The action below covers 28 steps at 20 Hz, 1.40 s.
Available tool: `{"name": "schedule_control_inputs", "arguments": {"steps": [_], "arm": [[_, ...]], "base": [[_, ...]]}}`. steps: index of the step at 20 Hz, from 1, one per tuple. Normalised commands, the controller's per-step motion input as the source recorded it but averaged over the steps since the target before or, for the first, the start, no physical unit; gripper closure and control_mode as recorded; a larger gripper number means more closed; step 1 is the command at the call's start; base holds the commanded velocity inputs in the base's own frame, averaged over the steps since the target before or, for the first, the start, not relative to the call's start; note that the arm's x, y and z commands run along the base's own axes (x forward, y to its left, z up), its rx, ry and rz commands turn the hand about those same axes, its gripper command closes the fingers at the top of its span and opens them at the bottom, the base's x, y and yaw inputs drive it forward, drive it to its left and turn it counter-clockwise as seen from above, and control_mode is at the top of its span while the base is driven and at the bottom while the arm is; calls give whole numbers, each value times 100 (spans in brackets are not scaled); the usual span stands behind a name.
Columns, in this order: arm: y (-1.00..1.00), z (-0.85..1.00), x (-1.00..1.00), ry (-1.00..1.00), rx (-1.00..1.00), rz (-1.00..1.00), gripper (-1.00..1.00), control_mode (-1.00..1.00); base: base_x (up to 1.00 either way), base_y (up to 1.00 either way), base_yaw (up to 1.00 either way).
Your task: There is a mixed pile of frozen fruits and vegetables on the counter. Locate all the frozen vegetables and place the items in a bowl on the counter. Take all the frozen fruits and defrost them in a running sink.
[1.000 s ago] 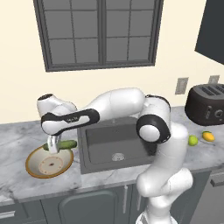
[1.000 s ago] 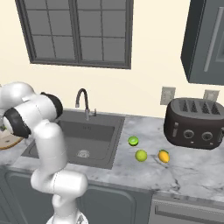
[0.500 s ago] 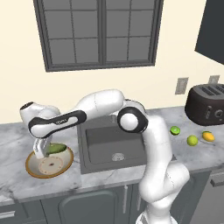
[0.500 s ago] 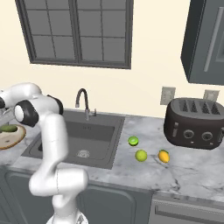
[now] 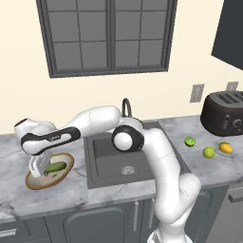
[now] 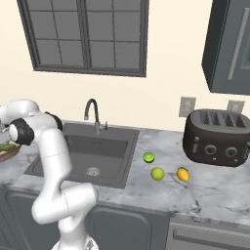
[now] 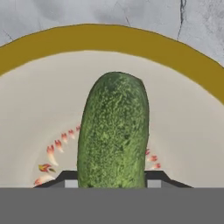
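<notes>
The arm [image 5: 156,156] is showing glossy white, rounded shells, with dark grey discs capping its joints. A dark band bearing small pale lettering is running along the forearm. The fingers [image 7: 70,178] are appearing small and dark.

In the hand view the cucumber's [image 7: 113,131] near end ran under the bottom band, and the bowl [image 7: 109,39] was cut off at both sides. In the right base view the bowl [image 6: 7,155] was cropped by the left edge, with the arm hiding the pincer. The toaster [image 5: 227,114] was clipped at the left base view's right edge.
</notes>
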Motion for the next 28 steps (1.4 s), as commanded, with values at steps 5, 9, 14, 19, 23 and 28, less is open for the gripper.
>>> {"name": "schedule_control_inputs", "arguments": {"steps": [5, 9, 14, 19, 23, 28], "arm": [[-25, -14, -11, 0, 4, 0, 100, -100], [2, -13, -19, 0, 0, 0, -100, -100], [3, -3, -20, 0, 0, 0, -100, -100], [-5, 10, -15, -3, 0, -1, -100, -100], [-23, 25, -17, -6, 0, 0, -100, -100], [-50, 41, -28, -1, 2, -6, -100, -100]], "base": [[0, 0, 0], [0, 0, 0], [0, 0, 0], [0, 0, 0], [0, 0, 0], [0, 0, 0]]}}
